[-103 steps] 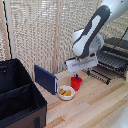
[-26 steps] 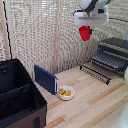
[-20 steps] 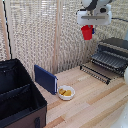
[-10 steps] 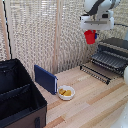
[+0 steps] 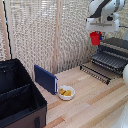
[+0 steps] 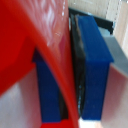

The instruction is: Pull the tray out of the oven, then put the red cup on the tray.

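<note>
Pale wooden desk [image 5: 95, 100] carries the oven [image 5: 117, 47] at its far right edge, with the tray [image 5: 107, 62] drawn out in front. High above the tray, the gripper [image 5: 96, 34] is clamped on the red cup [image 5: 95, 37], its blue fingers [image 6: 95, 65] pinching the cup's wall. Near the desk's middle sits a white bowl [image 5: 65, 92] beside a blue slab [image 5: 45, 78].

red cup [image 5: 95, 37], blue slab [image 5: 45, 79], black case [image 5: 17, 97], white bowl [image 5: 66, 93]

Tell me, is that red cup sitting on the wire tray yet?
No, the red cup hangs in the air, held above the tray.
</note>
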Available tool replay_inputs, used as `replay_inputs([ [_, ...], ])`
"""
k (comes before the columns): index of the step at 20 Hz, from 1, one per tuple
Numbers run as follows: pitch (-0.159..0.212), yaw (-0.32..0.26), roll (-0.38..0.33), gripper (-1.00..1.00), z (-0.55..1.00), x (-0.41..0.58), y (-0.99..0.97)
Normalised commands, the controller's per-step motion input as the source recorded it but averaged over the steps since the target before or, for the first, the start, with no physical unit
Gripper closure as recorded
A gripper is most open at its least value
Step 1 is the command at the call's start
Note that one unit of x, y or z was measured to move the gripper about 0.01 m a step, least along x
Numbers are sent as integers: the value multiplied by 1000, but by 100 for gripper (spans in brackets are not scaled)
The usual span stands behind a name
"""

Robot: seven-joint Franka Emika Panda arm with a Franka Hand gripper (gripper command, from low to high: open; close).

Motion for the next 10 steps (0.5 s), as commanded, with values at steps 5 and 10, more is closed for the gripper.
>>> replay_inputs([
  [5,2,-125,75,100,0,144,-659],
  [10,6,-119,89,100,-42,157,-647],
])
